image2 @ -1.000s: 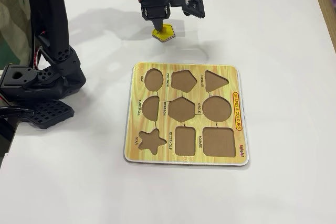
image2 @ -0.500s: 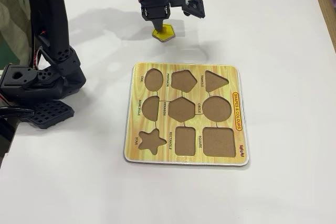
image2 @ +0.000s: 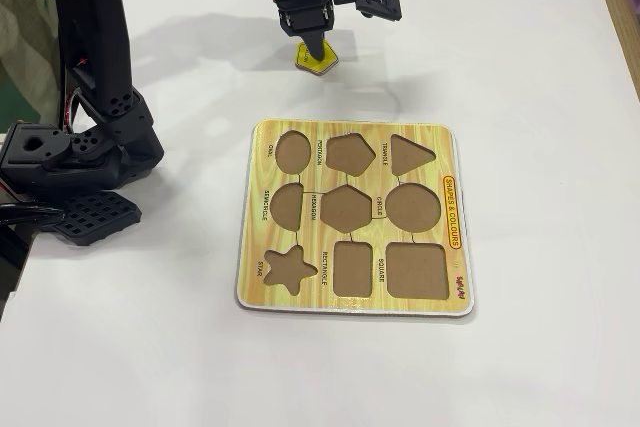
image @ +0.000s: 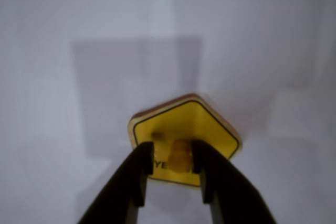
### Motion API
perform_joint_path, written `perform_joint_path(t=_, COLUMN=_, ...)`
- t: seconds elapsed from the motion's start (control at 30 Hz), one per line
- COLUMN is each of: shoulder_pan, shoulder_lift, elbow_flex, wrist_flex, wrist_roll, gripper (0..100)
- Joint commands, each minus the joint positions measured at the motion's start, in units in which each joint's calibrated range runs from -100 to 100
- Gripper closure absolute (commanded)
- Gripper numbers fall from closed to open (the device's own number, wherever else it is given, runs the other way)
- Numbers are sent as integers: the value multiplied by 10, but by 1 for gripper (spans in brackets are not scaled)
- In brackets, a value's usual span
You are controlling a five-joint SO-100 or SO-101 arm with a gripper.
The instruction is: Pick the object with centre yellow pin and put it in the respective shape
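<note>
wrist view: the two black fingers [image: 140, 174] of the gripper [image: 172, 167] enter from the bottom edge and are partly open around the small yellow centre peg [image: 180, 155] of the flat yellow pentagon puzzle piece with a dark outline [image: 184, 129]. the peg sits between the fingertips, nearer the right one; the piece spreads out beyond and to both sides of them, one point aimed away from the fingers. black lettering shows between the fingers, only partly readable. a reddish-brown underside edge is visible along the far rim. whether the piece rests on the white table surface [image: 63, 35] or is raised off it cannot be told here.

fixed view: gripper [image2: 313, 50] points downward with the yellow piece [image2: 320, 62] at its tips, tilted slightly. the wooden shape-sorter board with empty brown cut-outs [image2: 356, 216] lies well apart from the fingers, nearer the camera. its pentagon cut-out [image2: 350, 154] is in the board's row closest to the gripper, empty.
</note>
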Motion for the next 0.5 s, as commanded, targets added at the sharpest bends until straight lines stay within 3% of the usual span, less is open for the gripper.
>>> perform_joint_path(t=0.0, shoulder_pan=0, shoulder_lift=-14, elbow_flex=5, wrist_flex=0, wrist_roll=1, gripper=91)
perform_joint_path(t=0.47, shoulder_pan=3, shoulder_lift=-14, elbow_flex=17, wrist_flex=0, wrist_roll=1, gripper=96)
